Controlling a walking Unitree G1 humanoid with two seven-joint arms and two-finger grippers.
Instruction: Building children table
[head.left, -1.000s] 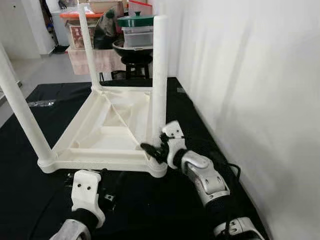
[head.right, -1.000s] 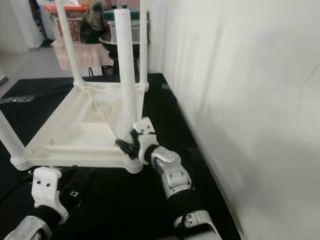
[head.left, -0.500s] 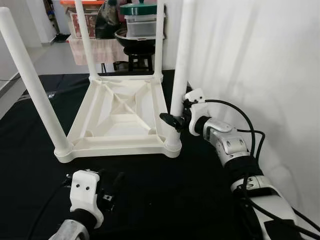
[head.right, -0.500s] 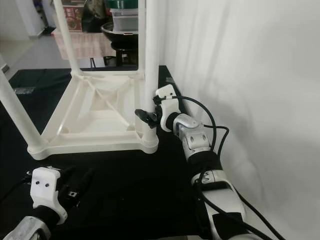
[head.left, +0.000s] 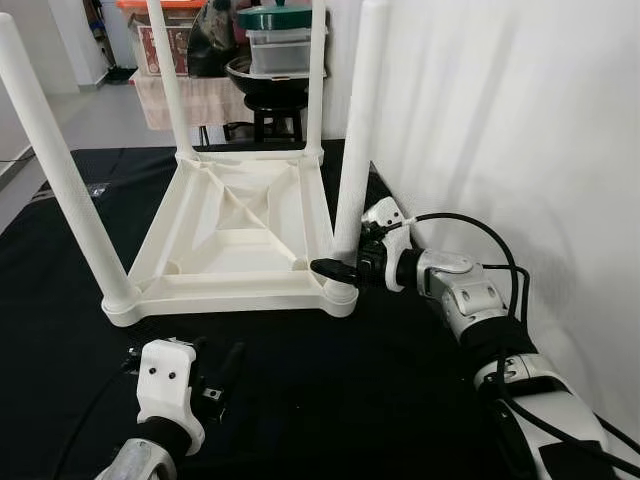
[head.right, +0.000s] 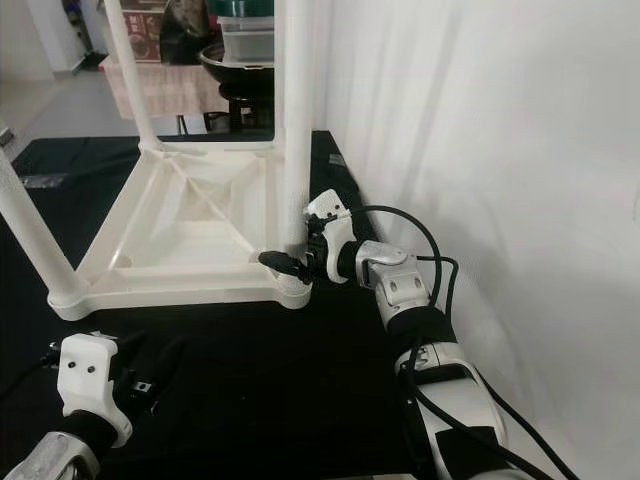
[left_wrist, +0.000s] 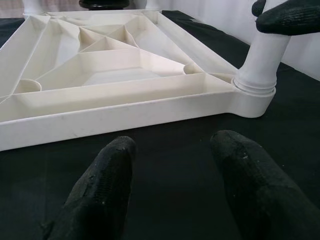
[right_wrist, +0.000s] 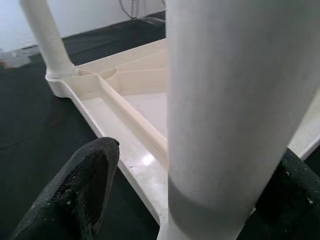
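Lying upside down on the black mat (head.left: 300, 400), the white children's table (head.left: 240, 225) is seen with four legs pointing up. Its near right leg (head.left: 355, 150) is straddled low down by the right gripper (head.left: 345, 268), fingers spread around it without visible clamping. The left gripper (left_wrist: 175, 185) is held released, just before the table's near edge.

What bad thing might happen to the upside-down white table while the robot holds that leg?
The right pincer straddles the near-right white plastic leg low down, close to the white wall; a push might tip the leg against it.
If that leg is not fully seated in the upturned white plastic tabletop, it may wobble loose.
The left pincer, open above the black mat, steadies nothing, so the table could slide.
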